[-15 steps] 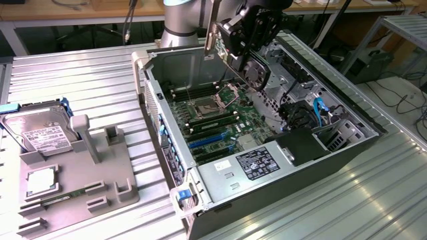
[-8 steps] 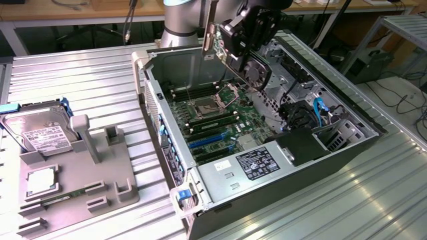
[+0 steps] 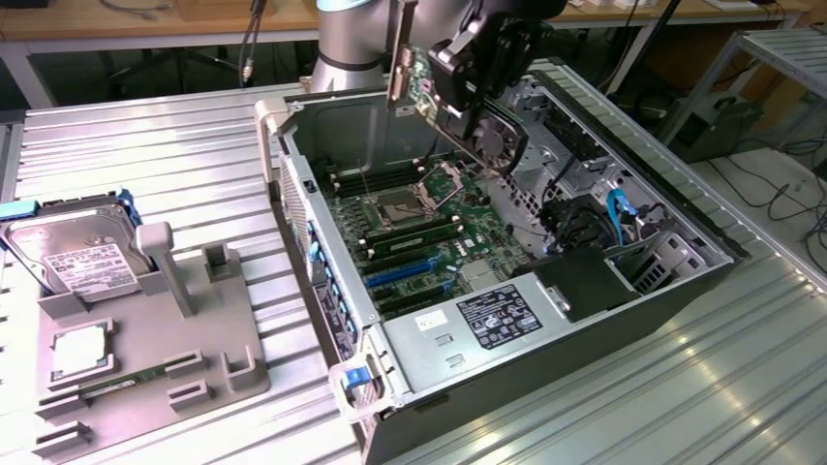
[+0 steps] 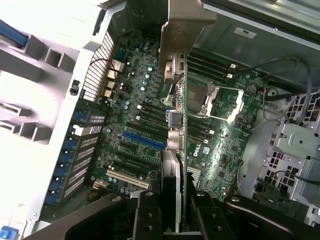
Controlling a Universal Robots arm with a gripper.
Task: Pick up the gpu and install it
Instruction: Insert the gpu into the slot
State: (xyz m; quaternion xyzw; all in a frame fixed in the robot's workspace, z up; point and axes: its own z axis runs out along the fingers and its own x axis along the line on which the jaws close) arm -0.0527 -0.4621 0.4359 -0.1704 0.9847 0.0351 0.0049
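Wrist view: my hand (image 4: 173, 212) is clamped on the gpu (image 4: 176, 125), holding it edge-on above the motherboard (image 4: 135, 125).

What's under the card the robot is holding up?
Below the gpu in the gripper lies the motherboard inside the open case: blue slots and the processor socket show. It hides a strip of board.
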